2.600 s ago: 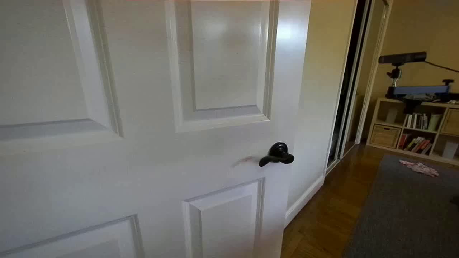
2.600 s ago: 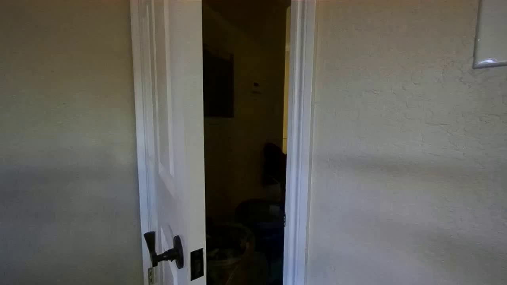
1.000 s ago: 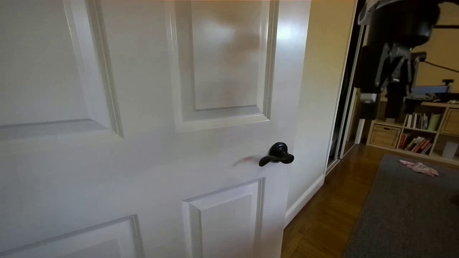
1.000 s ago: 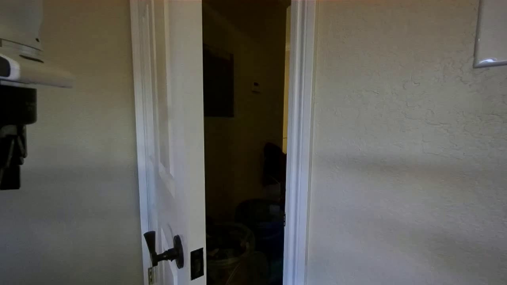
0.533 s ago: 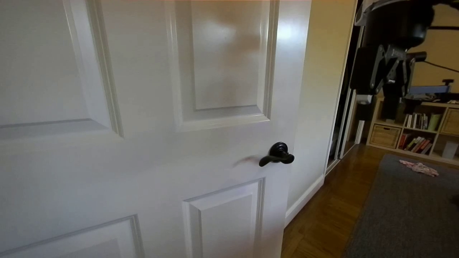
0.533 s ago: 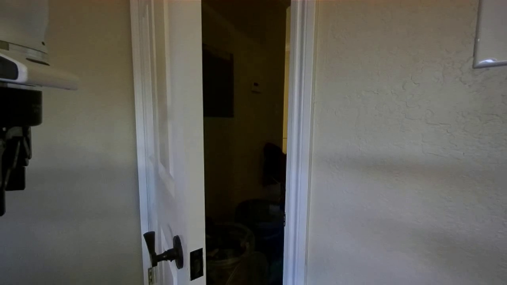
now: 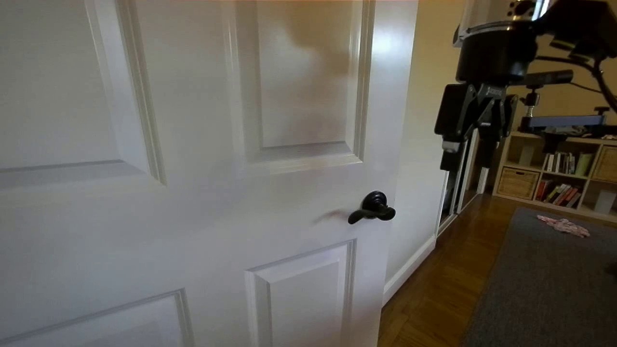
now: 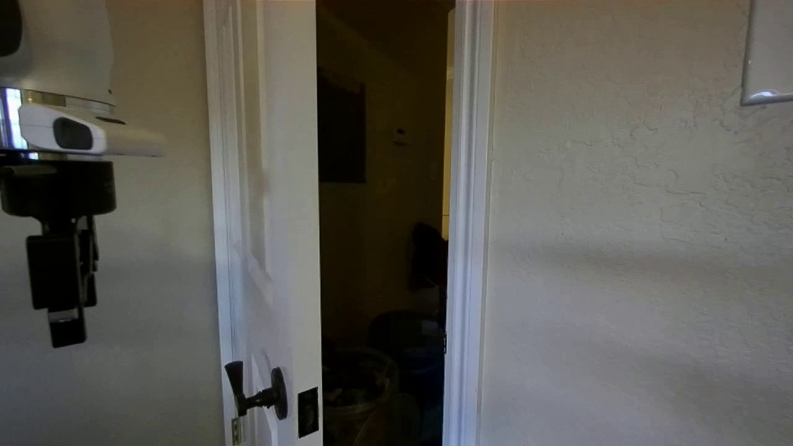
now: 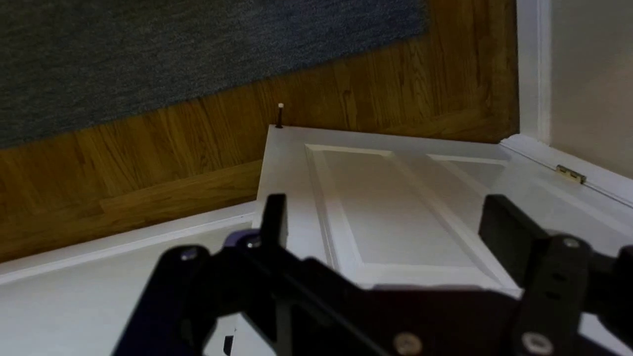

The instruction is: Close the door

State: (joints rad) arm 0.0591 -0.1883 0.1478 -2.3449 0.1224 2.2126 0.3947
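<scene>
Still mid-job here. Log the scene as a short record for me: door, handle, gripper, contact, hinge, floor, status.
Door: white, panelled, standing ajar; a dark gap shows past its edge
Handle: black lever near the door's edge, not gripped
Gripper: open, fingers pointing down, holding nothing
Contact: none seen; gripper apart from door and handle
Hinge: brass-coloured, visible in the wrist view
Floor: wood, with a dark grey rug; pink cloth lying on the rug
Status: door not yet closed
</scene>
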